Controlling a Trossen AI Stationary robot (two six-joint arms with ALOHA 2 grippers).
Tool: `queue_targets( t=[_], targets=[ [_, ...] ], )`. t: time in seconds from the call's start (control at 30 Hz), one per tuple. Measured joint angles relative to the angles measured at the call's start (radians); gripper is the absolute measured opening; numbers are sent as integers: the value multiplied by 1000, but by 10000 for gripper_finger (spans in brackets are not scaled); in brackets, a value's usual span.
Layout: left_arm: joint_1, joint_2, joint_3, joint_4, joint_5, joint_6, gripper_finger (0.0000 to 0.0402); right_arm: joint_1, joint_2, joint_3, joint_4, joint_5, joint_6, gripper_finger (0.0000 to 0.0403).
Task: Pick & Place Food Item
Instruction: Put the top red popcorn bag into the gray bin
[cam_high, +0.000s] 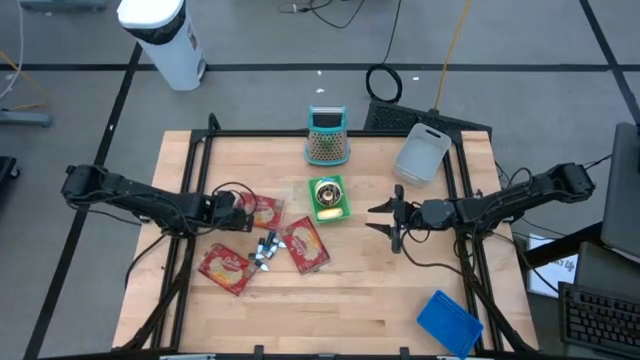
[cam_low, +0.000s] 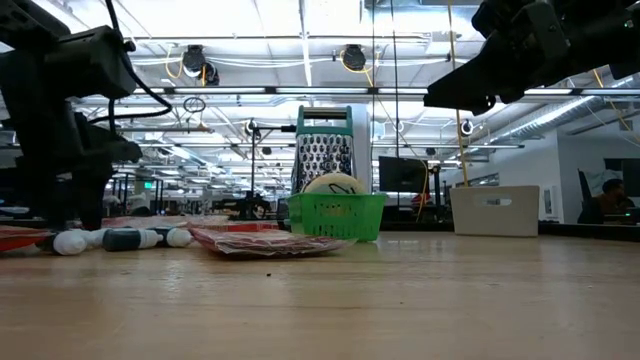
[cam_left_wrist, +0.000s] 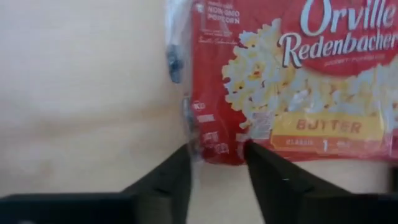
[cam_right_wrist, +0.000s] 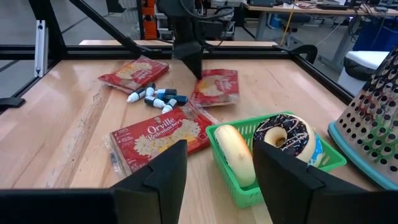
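Three red Orville Redenbacher popcorn bags lie flat on the table: one (cam_high: 265, 210) under my left gripper (cam_high: 243, 213), one (cam_high: 305, 245) near the middle and one (cam_high: 225, 268) nearer the front. My left gripper (cam_left_wrist: 217, 158) points steeply down and is closing on the first bag (cam_left_wrist: 292, 81). A green basket (cam_high: 328, 198) holds a chocolate donut (cam_right_wrist: 287, 135) and a pale roll (cam_right_wrist: 236, 152). My right gripper (cam_high: 385, 222) hovers open to the basket's right, pointing level at it, with nothing between its fingers (cam_right_wrist: 217, 149). My left gripper has a corner of the popcorn bag (cam_left_wrist: 219, 149), at the bag's end toward the table's left, between its two fingers. The fingers come from above, slanting down. The bag lies flat on the table.
Several small dropper bottles (cam_high: 265, 250) lie between the bags. A teal box grater (cam_high: 326, 137) and a white bin (cam_high: 421, 153) stand at the back, and a blue lid (cam_high: 449, 322) lies at the front right. Black frame rails (cam_high: 190, 180) run along both table sides.
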Motion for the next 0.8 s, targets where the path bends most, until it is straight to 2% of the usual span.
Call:
queue_targets(
  t=[0.17, 0.23, 0.33, 0.47, 0.63, 0.8],
  targets=[
    [1, -5, 0, -1, -37, 49, 37, 0, 0, 0, -2, 0, 0, 171],
    [1, -5, 0, -2, -46, 61, 11, 0, 0, 0, -4, 0, 1, 171],
    [1, -5, 5, -18, -56, 77, 8, 0, 0, 0, -5, 0, 8, 171],
    [1, -5, 83, -143, -69, 112, 3, 0, 0, 0, -5, 1, 8, 171],
    [-9, -6, 283, -308, -166, 239, 2, -2, 0, 0, 25, 2, 8, 171],
    [-32, -6, 491, -331, -236, 464, 1, -12, 0, 0, 123, 3, 8, 171]
  ],
)
